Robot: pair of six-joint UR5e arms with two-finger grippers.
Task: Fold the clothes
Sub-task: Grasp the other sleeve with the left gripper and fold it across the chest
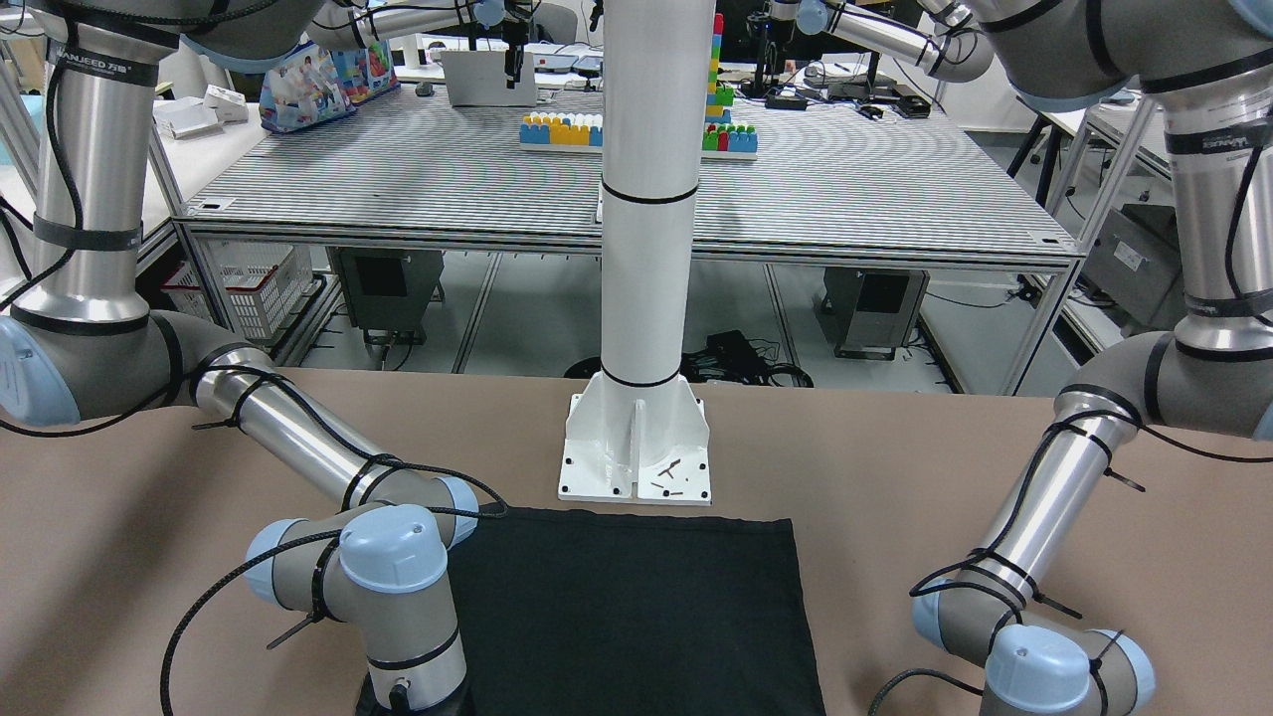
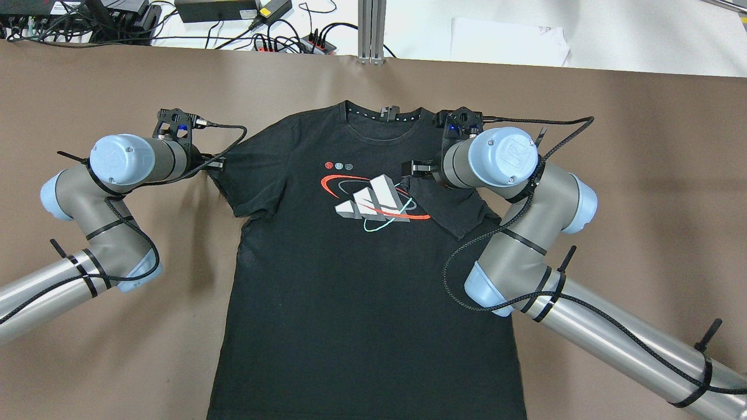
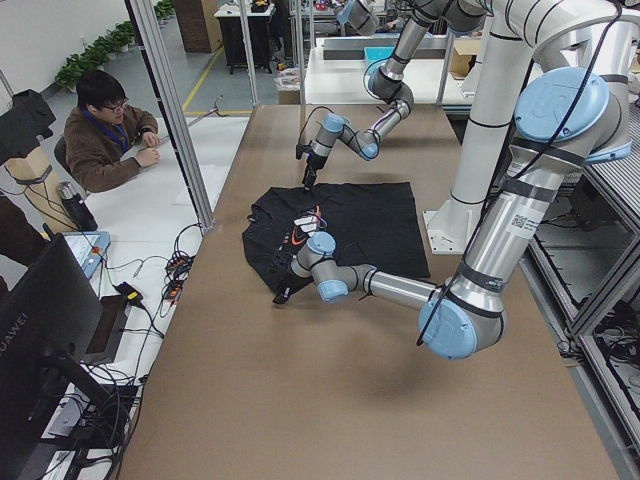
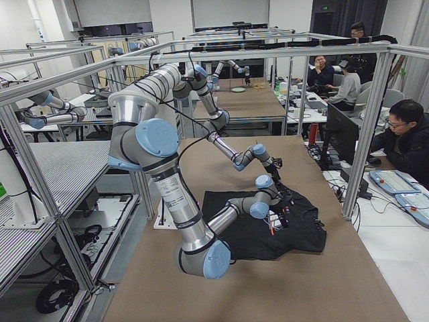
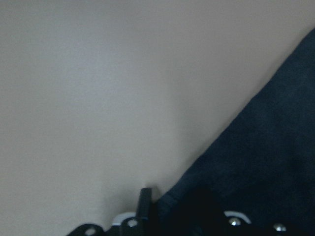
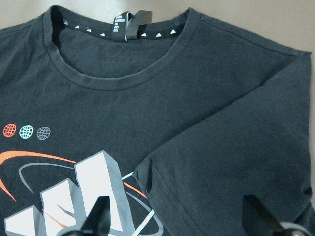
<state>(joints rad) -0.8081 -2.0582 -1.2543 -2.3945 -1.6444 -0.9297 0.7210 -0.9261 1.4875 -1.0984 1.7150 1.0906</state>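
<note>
- Where the table [image 2: 87, 361] lies nearest the robot, the hem [image 1: 636, 517] of the single black shirt [image 2: 362, 291] is seen just beside the base of the one white pole [image 1: 636, 447]. The body is spread flat, front up.
- Thin, soft, light cloth is judged here. It should drape and slide easily on the brown cover and is hardly fragile. It will not keep its shape when lifted, so hold is best taken at seams and hemmed edges: sleeve cuffs, shoulders, hem corners.
- One print [image 2: 373, 201] in white, red and teal is shown on the chest.
- Two sleeves are counted. The right sleeve [image 2: 449, 207] is already laid inward over the chest, its edge touching the print. The left sleeve [image 2: 257, 175] is spread outward.
- Two grippers are counted. The right gripper [image 6: 178, 216] hangs over the folded sleeve with its fingers [image 6: 101, 216] spread apart and nothing held. The left gripper [image 2: 211, 166] is at the left cuff, with cloth against it in the wrist view. Whether that cloth is clamped cannot be told.
- One collar [image 2: 382, 125] with its label is found at the far end, and beyond the table's edge some cables [image 2: 292, 35] are seen.
</note>
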